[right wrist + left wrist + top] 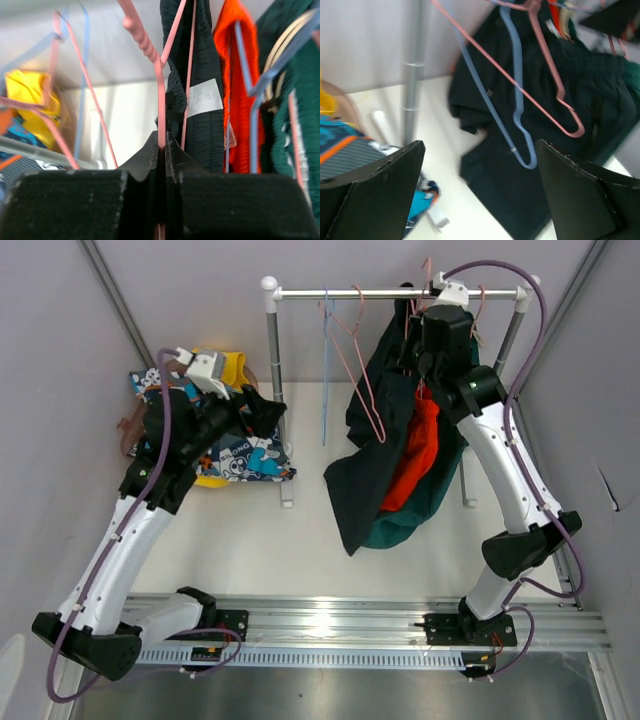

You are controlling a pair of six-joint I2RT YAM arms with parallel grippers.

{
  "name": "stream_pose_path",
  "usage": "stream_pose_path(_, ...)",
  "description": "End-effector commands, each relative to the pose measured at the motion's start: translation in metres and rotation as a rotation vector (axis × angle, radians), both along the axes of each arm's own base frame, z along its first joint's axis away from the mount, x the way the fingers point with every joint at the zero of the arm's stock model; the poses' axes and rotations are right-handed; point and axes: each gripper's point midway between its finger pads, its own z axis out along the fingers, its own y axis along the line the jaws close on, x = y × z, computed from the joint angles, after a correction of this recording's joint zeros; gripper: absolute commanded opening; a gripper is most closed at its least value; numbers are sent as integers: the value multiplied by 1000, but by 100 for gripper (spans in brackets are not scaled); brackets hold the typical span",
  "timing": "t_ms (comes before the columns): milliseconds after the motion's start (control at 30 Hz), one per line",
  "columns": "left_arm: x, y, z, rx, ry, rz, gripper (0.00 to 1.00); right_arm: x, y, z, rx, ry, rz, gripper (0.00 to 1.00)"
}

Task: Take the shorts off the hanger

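Three shorts hang on the rail (390,292), bunched at its right end: the dark navy shorts (352,490), the orange-red shorts (415,455) and the teal shorts (420,515). The yellow shorts (232,368) and the patterned shorts (250,458) lie at the left of the desk (300,540). We see the right end effector (161,147) up at the rail, clenched on the wire of a pink hanger (159,90). The dark navy waistband sits just beside that wire and its fabric drops straight down toward the desk. The left end effector (480,145) is released, jaws wide, well apart beyond the rack post (272,350), so we judge the right arm nearer.
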Motion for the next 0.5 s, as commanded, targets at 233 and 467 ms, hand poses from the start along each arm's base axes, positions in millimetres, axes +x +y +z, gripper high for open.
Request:
stream_pose_path(233,-62,-119,-10,33,-47,-292,99,-46,1,98,68,-213,-12,0)
stream_pose_path(467,-109,-191,-4,34,-111,-511,99,-74,24,82,76,-188,-4,0)
